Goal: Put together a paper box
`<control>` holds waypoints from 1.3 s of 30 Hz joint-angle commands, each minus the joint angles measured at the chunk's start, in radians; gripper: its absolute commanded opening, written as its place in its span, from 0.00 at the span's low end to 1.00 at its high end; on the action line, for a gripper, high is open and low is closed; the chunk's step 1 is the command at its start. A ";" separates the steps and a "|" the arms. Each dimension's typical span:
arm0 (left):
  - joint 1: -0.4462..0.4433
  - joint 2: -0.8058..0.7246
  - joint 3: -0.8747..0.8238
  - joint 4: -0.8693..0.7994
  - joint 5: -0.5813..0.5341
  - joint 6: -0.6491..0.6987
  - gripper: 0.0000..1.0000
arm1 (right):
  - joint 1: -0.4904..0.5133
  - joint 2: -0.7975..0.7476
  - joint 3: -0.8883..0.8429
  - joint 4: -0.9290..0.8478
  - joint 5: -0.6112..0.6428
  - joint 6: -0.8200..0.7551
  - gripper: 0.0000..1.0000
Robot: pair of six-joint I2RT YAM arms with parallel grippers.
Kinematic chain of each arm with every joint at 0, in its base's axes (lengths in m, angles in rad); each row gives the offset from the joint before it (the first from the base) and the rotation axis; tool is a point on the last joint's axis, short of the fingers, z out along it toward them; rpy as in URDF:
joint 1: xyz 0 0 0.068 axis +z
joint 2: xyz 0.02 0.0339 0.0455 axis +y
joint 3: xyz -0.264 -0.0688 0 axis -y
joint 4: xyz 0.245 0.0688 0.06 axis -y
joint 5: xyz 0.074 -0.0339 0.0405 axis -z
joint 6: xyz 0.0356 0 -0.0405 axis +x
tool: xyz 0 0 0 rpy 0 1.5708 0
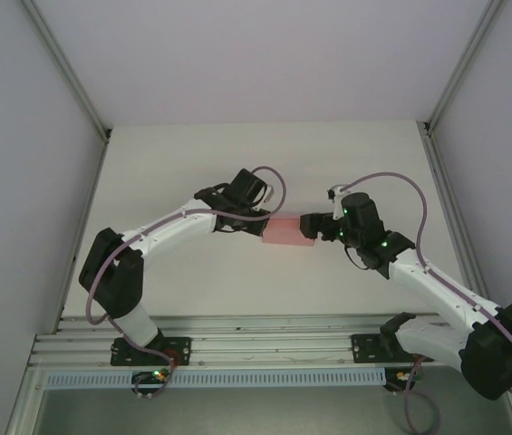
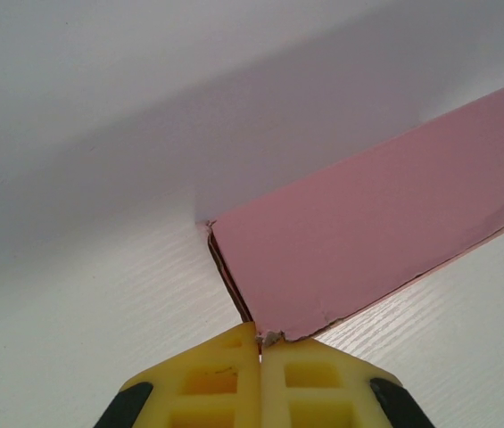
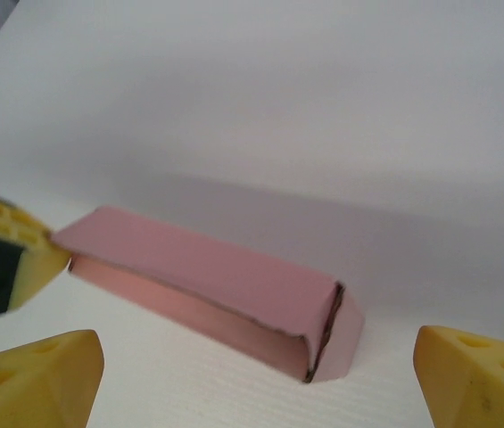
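Paper box [image 1: 288, 230] sits between my arms: left gripper [image 2: 260, 343] clenched on its corner, right gripper [image 3: 256, 374] spread wide, released. Left wrist view crops its far end.

Only the low pink card box [image 1: 289, 230] stands between my left gripper [image 2: 260, 346] and right gripper [image 1: 313, 224]; the surrounding white table [image 1: 237, 163] lies open.

Top camera: fixed high at the near edge, looking down over the whole table [image 1: 237, 163]. Left wrist camera: low, hard against one end of the paper box [image 2: 376, 241]. Right wrist camera: low, close, facing the box's other end [image 3: 234, 285]. All three share that box.
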 commanded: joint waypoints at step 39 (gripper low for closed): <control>0.122 0.009 -0.020 0.093 0.248 -0.083 0.44 | -0.033 0.252 -0.173 0.090 0.071 0.287 0.30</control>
